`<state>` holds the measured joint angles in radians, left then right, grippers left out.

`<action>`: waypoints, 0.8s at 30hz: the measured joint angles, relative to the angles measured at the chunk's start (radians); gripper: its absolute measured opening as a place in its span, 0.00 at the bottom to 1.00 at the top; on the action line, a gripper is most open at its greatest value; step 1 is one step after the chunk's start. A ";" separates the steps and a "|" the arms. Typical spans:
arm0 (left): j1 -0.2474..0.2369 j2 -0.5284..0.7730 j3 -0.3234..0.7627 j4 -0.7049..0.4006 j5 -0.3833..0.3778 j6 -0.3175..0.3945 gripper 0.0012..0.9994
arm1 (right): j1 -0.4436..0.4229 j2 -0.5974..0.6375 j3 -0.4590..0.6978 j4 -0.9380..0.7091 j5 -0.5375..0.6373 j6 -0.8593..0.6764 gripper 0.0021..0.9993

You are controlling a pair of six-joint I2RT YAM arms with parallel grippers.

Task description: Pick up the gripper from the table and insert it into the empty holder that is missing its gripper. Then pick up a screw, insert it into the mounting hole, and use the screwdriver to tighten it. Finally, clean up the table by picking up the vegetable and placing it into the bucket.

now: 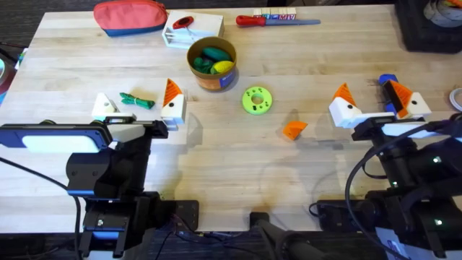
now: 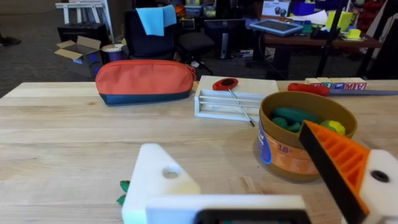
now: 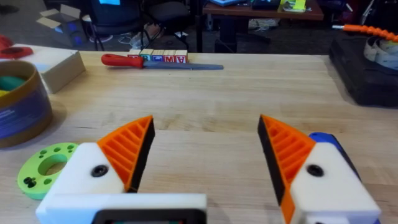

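Small orange ribbed wedge gripper (image 1: 294, 129) lying loose mid-table, right of lime ring disc (image 1: 257, 100). Left gripper (image 1: 138, 108) gaping — far finger all-white holder (image 1: 105, 106). Right gripper (image 1: 375, 103) gaping — holding nothing.

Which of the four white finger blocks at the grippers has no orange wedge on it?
The outer white block of the left gripper, the holder. It is all white with a bare mounting hole. The other three blocks each carry an orange ribbed wedge.
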<state>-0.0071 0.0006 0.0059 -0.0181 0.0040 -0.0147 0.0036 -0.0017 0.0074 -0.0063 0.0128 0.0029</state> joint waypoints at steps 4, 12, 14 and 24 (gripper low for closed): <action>0.000 0.000 0.000 0.000 0.000 0.000 0.96 | 0.000 0.000 0.000 0.002 0.000 0.000 0.99; 0.000 0.000 0.000 -0.015 -0.001 -0.009 0.97 | 0.000 0.000 0.000 0.002 0.006 -0.004 0.99; 0.000 0.000 0.009 -0.065 -0.008 -0.024 0.97 | 0.000 0.000 0.002 0.004 0.011 -0.003 0.99; 0.000 0.282 0.508 -0.479 -0.195 -0.075 0.97 | 0.000 0.218 0.348 -0.295 0.017 0.058 0.99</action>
<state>-0.0067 0.2829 0.5144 -0.4967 -0.1914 -0.0894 0.0036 0.2165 0.3553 -0.3012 0.0296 0.0604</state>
